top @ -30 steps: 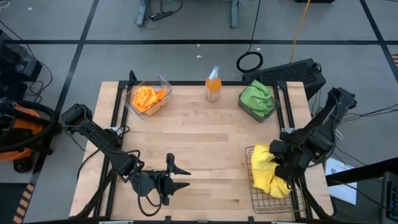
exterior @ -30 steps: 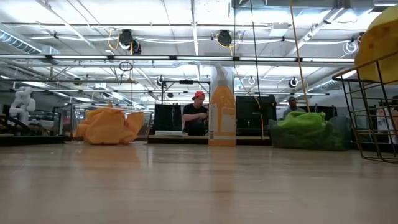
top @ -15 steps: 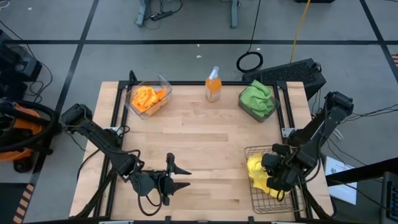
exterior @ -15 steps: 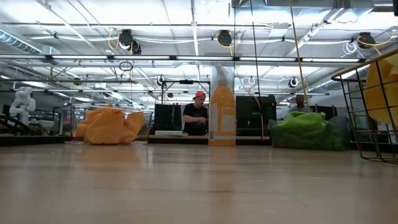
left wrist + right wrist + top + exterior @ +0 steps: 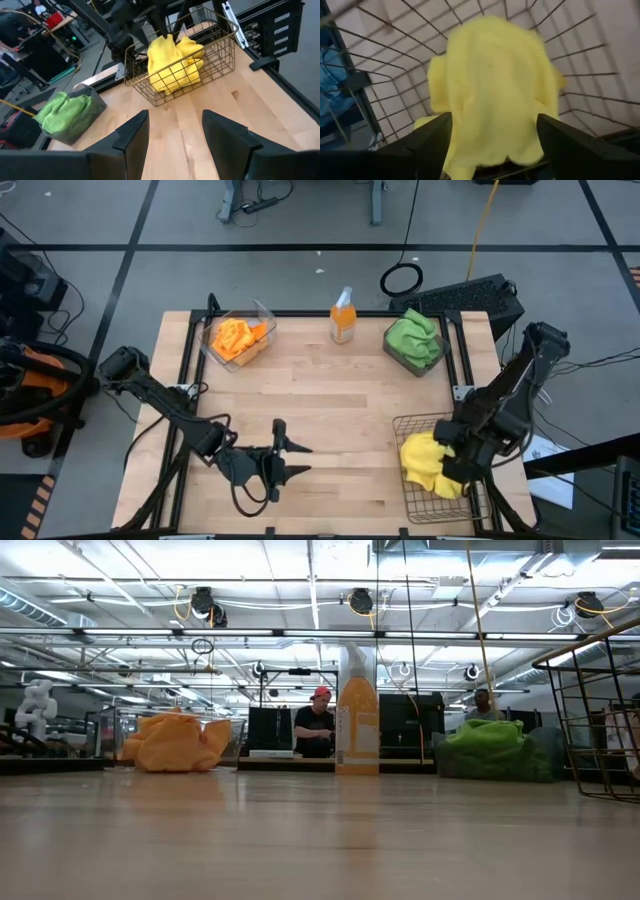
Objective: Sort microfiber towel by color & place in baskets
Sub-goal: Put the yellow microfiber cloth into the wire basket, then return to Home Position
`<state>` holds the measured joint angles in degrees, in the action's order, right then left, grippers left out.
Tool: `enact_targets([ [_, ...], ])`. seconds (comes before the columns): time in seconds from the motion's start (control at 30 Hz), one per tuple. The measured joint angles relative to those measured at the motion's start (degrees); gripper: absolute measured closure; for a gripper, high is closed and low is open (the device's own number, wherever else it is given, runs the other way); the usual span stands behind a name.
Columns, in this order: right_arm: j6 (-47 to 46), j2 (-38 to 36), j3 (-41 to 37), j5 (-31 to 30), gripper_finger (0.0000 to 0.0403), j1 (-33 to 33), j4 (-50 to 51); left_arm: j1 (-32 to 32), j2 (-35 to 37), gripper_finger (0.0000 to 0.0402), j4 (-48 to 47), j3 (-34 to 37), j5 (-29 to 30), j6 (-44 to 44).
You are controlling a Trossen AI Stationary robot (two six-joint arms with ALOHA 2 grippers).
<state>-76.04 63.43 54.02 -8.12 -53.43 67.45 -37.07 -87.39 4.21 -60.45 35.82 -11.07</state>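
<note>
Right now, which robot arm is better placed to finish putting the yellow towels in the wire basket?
The right. Its gripper hangs open right over the yellow towels in the wire basket. The left gripper sits open over bare table, well away from the basket.

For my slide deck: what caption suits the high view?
Right tool over the mesh basket of yellow towels; orange and green already sorted.

No readable text, label, brand, number or sign shows in any view
</note>
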Motion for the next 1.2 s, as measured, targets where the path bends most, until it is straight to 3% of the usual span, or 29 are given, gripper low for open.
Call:
enact_targets([
  [0.1, 3.34, -0.77, 2.45, -5.99, 0.0123, 0.07, 2.82, 0.59, 0.0, 0.021, -0.01, 0.0, -0.18, -1.58],
  [0.23, 14.13, -1.99, 4.0, -25.01, 0.0142, 0.07, 2.47, 2.17, -0.02, 0.021, 1.58, 0.02, -1.53, -5.94],
  [0.3, 22.04, -3.1, 4.0, -31.32, 0.0162, 0.84, -0.68, 3.79, -0.02, 0.021, 4.03, 0.02, -5.58, -8.84],
  [0.43, 41.59, -5.74, 4.0, -37.92, 0.0227, 5.54, -10.22, 8.32, 0.04, 0.0211, 7.52, 0.02, -15.68, -11.95],
  [0.57, 59.37, -9.36, 4.0, -38.34, 0.0316, 10.95, -17.79, 13.85, 0.9, 0.0219, 7.46, 0.02, -20.78, -12.21],
  [0.7, 70.42, -14.27, 3.04, -37.26, 0.0392, 14.65, -22.7, 19.75, 1.51, 0.0269, 8.07, 0.02, -25.87, -12.21],
  [0.93, 79.79, -24.7, -4.76, -34.89, 0.0395, 15.61, -32.83, 28.1, 2.07, 0.0392, 6.86, 0.49, -32.75, -10.21],
  [1.2, 94.01, -35.51, -22.61, -25.38, 0.0402, 19.94, -53.42, 35.01, 2.03, 0.0387, 13.25, 6.33, -33.78, -4.0],
])
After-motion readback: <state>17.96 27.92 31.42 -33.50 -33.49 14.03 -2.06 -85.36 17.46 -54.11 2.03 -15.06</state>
